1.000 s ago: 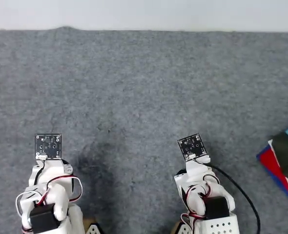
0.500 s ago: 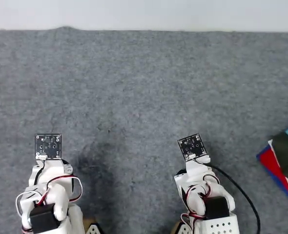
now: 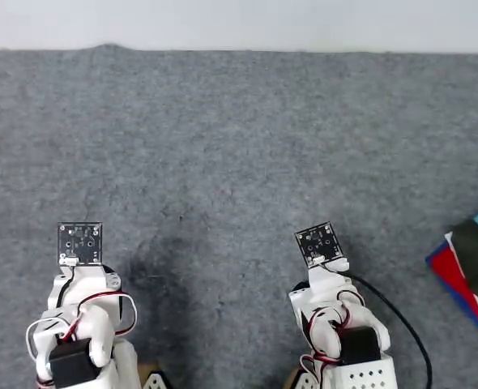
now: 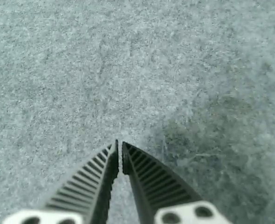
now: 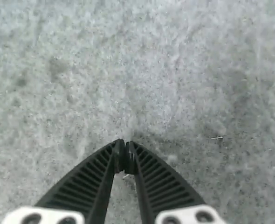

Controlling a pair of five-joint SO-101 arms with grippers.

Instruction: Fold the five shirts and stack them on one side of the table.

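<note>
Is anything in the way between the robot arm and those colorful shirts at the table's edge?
Nothing visible. Just bare grey mat lies between the nearer arm and the shirts. That arm's black cable loops over the mat on that side.

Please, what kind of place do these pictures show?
Probably a robot test bench in a lab or workshop: a work surface of grey felt, one small robot arm beside a second arm, and coloured clothes lying at one side.
</note>
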